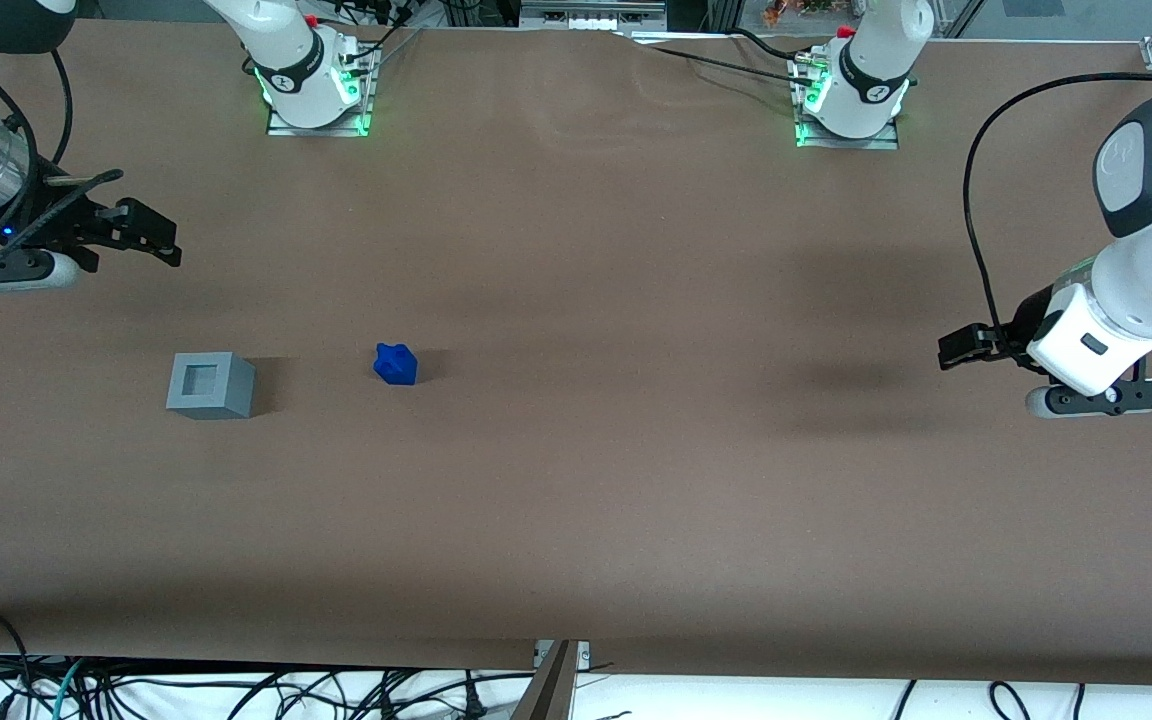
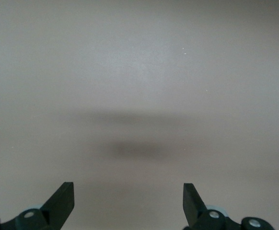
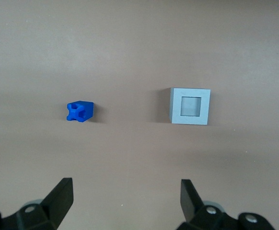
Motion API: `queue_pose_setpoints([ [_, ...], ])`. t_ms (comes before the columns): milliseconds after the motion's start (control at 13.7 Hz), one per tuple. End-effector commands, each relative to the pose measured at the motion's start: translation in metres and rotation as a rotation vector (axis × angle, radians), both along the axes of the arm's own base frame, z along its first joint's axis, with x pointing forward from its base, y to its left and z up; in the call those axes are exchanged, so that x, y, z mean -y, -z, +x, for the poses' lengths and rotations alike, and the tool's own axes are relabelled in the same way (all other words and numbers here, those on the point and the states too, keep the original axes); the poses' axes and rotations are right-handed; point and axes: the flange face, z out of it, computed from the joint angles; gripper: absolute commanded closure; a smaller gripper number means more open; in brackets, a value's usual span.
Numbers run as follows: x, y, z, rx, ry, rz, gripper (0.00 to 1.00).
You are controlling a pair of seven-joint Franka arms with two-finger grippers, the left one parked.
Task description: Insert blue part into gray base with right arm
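1. Tabletop (image 1: 576, 520): flat matte brown sheet, uniform and slightly fibrous. It has no ridges to stop a nudged part from sliding.
2. Gray cube (image 1: 210, 385): sits on the tabletop toward the working arm's end. It looks like rigid light grey plastic with crisp edges and a square recess in the top face, which shows empty in the wrist view (image 3: 190, 106).
3. Blue block (image 1: 396, 363): rests on the tabletop beside the cube, well apart from it and not touching. It is small, deep-blue plastic with a lumpy top and a cross-shaped notch in the wrist view (image 3: 79, 111).
4. Gripper (image 1: 151, 235): hangs above the tabletop, farther from the front camera than both parts. Jaws are spread wide and hold nothing; the wrist view (image 3: 125, 199) shows them clear of both parts.
5. Step in hand, my read: approach and pick the block; nothing is inserted yet.
6. Do it well:
   - centre the jaws over the block;
   - come straight down and close on two flat side faces, not the knobbly top;
   - grip low so it does not pivot;
   - square it to the recess before lowering.
7. Risk: a light block may skid if one finger lands first.
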Motion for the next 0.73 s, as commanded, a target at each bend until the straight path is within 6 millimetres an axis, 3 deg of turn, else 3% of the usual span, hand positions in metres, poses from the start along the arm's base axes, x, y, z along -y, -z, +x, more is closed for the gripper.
queue_pose_setpoints([
  [0, 0.0006, -0.0001, 0.001, -0.01, -0.014, -0.01, 0.01],
  [656, -0.0019, 0.007, 0.0037, -0.019, -0.014, -0.01, 0.01],
])
